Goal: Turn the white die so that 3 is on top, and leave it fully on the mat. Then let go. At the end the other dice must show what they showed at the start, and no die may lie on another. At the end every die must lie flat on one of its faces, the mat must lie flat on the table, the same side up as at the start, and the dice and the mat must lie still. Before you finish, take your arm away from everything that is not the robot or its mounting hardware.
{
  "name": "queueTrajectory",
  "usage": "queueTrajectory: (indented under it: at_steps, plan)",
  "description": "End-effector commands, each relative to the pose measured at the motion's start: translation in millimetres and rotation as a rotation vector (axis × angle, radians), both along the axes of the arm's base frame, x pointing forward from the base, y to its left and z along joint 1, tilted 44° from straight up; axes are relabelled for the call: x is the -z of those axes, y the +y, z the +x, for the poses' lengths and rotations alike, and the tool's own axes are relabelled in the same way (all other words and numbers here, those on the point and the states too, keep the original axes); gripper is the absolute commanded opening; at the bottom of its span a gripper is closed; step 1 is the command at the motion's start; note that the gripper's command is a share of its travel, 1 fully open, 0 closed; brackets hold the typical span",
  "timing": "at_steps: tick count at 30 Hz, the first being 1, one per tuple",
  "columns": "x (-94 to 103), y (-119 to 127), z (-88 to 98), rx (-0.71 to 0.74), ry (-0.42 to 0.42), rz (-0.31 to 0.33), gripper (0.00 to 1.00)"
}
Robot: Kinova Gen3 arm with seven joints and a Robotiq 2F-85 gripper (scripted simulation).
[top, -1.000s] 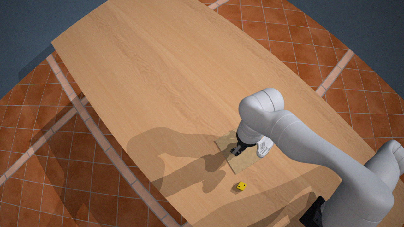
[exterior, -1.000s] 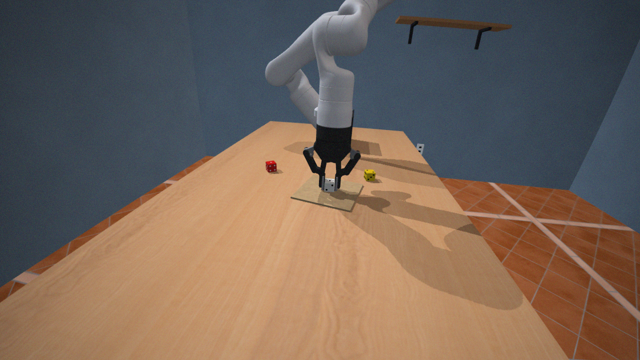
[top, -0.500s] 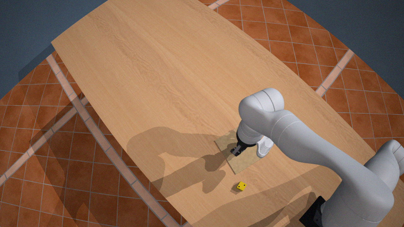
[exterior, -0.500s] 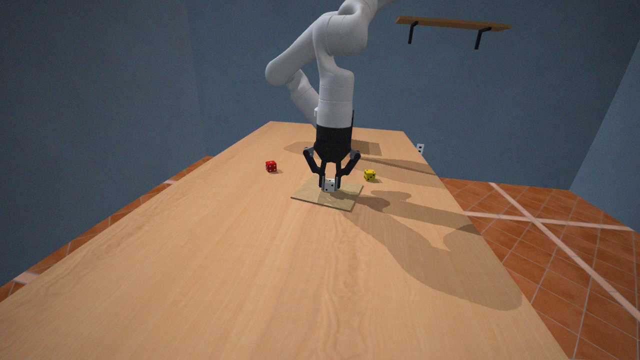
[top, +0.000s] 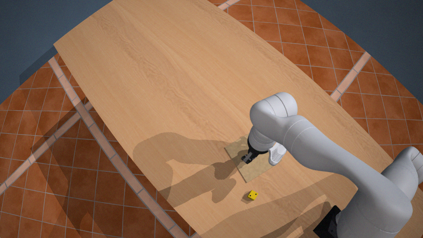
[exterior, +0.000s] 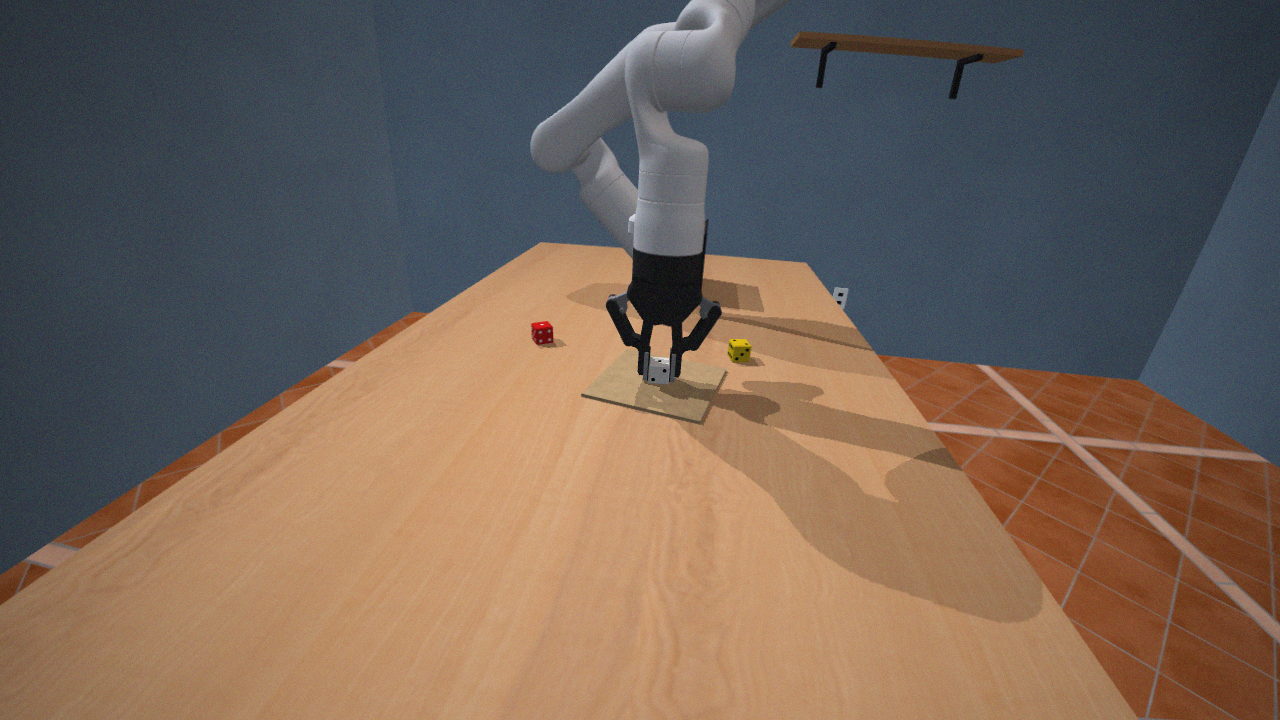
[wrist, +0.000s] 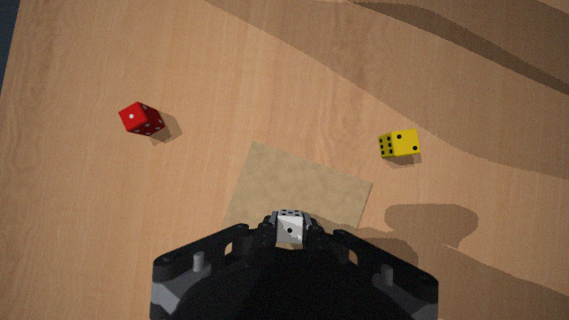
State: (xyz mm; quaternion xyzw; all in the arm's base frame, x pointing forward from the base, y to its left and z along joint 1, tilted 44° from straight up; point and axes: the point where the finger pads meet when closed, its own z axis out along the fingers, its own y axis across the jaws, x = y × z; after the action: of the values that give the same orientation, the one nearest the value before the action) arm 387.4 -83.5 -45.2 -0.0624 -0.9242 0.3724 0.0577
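The gripper (top: 246,159) (exterior: 660,368) (wrist: 289,220) is pointing down, its fingers apparently clamping the die (exterior: 658,372) (wrist: 290,231) by two opposite sides, directly between the tips. A single pip is facing up; the 3 is probably hiding against a finger, so the coming turn is likely hinging on which one. The die is sitting over the mat (top: 256,170) (exterior: 617,390) (wrist: 276,178); whether its underside is touching, I cannot tell. The arm is blocking it from above.

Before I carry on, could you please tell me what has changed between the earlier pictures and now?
Nothing has visibly changed in the top and exterior views. The gripper remains shut on the white die over the mat. The yellow die and red die stay where they were.
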Motion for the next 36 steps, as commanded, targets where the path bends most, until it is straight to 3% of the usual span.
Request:
queueTrajectory:
  at_steps: [1,19,29,36]
  plan:
    - [-0.3,0.6,0.6,-0.001,-0.001,0.001,0.21]
    - [-0.3,0.6,0.6,-0.001,-0.001,0.001,0.21]
    - [-0.3,0.6,0.6,-0.001,-0.001,0.001,0.37]
    - [-0.3,0.6,0.6,-0.001,-0.001,0.001,0.41]
